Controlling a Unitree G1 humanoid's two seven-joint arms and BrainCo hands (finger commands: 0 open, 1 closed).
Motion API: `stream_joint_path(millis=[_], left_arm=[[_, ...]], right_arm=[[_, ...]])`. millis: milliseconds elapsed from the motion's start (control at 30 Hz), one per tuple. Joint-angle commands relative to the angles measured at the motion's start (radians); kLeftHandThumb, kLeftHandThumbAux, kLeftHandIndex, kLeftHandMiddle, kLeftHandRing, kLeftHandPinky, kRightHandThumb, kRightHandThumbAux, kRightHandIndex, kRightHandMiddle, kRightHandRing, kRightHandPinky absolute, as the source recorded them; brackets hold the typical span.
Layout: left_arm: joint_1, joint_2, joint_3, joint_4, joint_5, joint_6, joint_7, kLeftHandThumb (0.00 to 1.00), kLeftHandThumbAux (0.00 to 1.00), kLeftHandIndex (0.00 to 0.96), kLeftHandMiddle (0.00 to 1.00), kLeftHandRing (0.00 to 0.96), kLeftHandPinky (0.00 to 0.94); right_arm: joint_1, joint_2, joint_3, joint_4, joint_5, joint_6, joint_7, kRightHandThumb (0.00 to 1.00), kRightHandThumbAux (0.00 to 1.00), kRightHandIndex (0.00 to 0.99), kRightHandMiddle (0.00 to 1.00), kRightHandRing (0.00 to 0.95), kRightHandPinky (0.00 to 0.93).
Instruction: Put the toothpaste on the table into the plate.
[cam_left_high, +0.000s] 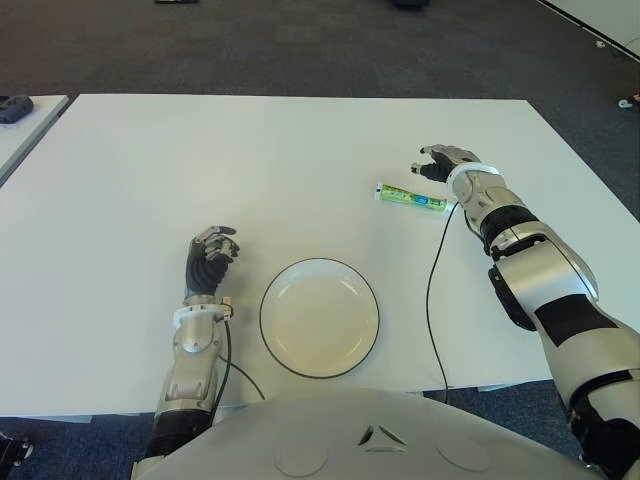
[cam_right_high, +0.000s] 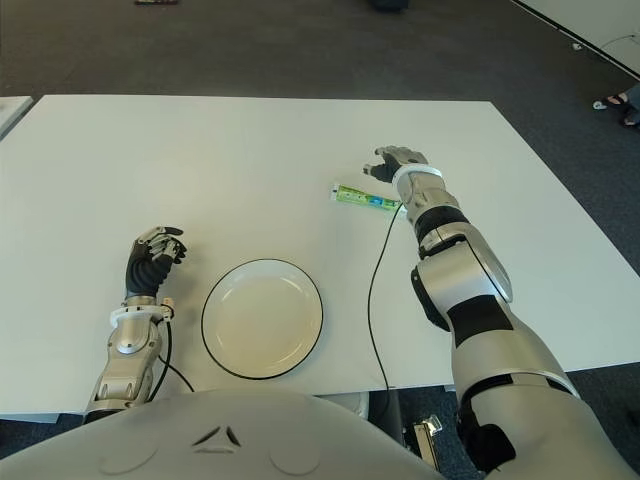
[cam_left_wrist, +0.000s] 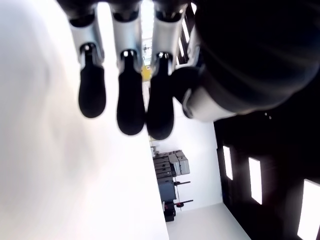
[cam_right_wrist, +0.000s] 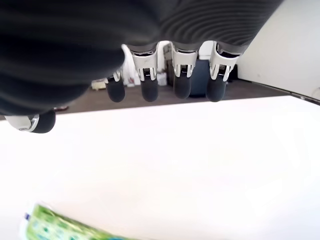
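Observation:
A green and white toothpaste tube (cam_left_high: 411, 197) lies flat on the white table (cam_left_high: 250, 170), right of centre. The right wrist view shows its end (cam_right_wrist: 60, 227) low in the picture. My right hand (cam_left_high: 445, 160) hovers just beyond the tube's right end, fingers (cam_right_wrist: 181, 75) spread and holding nothing. A white plate (cam_left_high: 320, 320) with a dark rim sits empty near the front edge, well short of the tube. My left hand (cam_left_high: 210, 255) shows to the left of the plate, its fingers (cam_left_wrist: 131, 107) loosely bent and holding nothing.
A thin black cable (cam_left_high: 430, 300) runs from my right wrist across the table to the front edge, right of the plate. A second table (cam_left_high: 25, 125) with a dark object (cam_left_high: 14, 106) stands at the far left. Dark carpet surrounds the table.

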Motion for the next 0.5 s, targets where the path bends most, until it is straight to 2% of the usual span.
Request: stream_joint_path(millis=[33,500], left_arm=[[0.004,-0.010,-0.005,-0.019,0.007,0.026,0.007,0.705,0.716,0.433,0.618,0.613,0.599],[0.008,-0.025,0.000,-0.036,-0.008,0.048,0.002,0.706,0.716,0.433,0.618,0.603,0.584]], right_arm=[[-0.014,-0.013,0.053,0.013,-0.042,-0.033,0.056,0.489,0.138,0.000,0.000,0.000,0.000],[0.001,-0.034,0.129,0.017,-0.087,-0.056,0.136,0.476,0.124,0.000,0.000,0.000,0.000]])
